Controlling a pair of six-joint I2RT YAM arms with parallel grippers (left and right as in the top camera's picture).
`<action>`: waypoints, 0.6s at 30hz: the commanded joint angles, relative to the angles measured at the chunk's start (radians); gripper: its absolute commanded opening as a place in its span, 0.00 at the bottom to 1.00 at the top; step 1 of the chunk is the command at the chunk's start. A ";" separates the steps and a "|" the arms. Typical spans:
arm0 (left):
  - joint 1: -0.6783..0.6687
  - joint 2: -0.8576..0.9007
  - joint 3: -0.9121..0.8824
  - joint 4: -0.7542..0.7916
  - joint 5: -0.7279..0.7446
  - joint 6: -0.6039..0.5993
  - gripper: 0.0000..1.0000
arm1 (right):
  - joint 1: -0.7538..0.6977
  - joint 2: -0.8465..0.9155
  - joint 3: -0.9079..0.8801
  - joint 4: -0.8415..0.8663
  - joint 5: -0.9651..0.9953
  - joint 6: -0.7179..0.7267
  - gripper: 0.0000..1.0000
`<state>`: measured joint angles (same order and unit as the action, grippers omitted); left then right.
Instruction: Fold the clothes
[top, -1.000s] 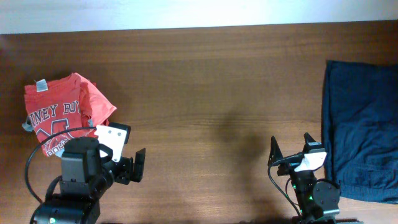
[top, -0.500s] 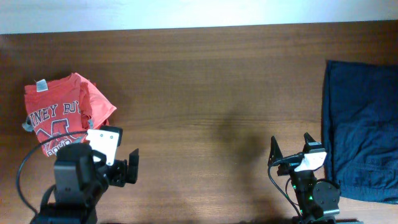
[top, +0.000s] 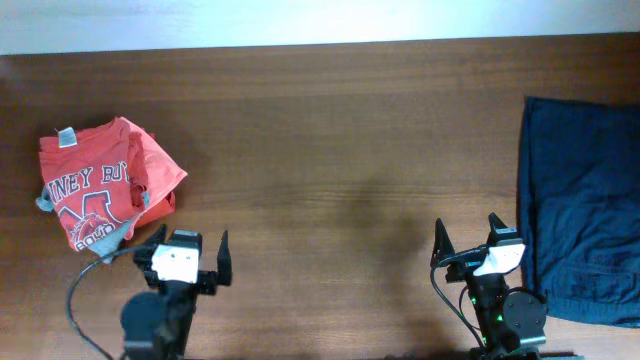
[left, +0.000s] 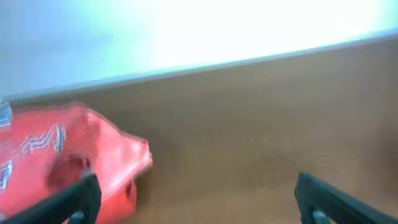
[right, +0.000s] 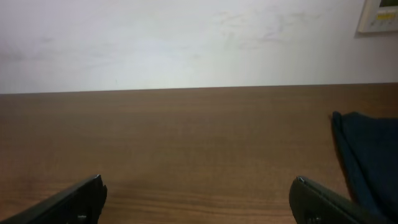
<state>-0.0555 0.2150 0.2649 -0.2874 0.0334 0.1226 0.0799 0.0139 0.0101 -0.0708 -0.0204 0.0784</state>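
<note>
A coral-orange T-shirt (top: 100, 183) with white block lettering and a white neck tag lies folded in a bundle at the table's left, with a grey-teal edge showing under it. It also shows, blurred, at the left of the left wrist view (left: 59, 155). A navy garment (top: 580, 205) lies spread at the right edge and shows in the right wrist view (right: 367, 155). My left gripper (top: 190, 252) is open and empty, just in front and to the right of the shirt. My right gripper (top: 467, 238) is open and empty, left of the navy garment.
The brown wooden table (top: 340, 150) stretches between the two garments. A pale wall runs along the far edge (top: 320, 20). A black cable (top: 85, 290) loops beside the left arm.
My left arm has turned its gripper almost in place and lowered it slightly, beside the coral-orange shirt. The right arm and both garments have not moved.
</note>
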 joint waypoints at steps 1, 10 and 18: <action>0.006 -0.110 -0.157 0.239 -0.002 0.000 0.99 | -0.001 -0.008 -0.005 -0.004 -0.013 0.008 0.99; 0.016 -0.210 -0.256 0.237 -0.004 0.006 0.99 | -0.001 -0.008 -0.005 -0.004 -0.013 0.008 0.99; 0.021 -0.210 -0.256 0.206 -0.019 0.006 0.99 | -0.001 -0.008 -0.005 -0.004 -0.013 0.008 0.99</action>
<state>-0.0383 0.0120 0.0128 -0.0753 0.0246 0.1230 0.0799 0.0139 0.0101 -0.0708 -0.0208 0.0788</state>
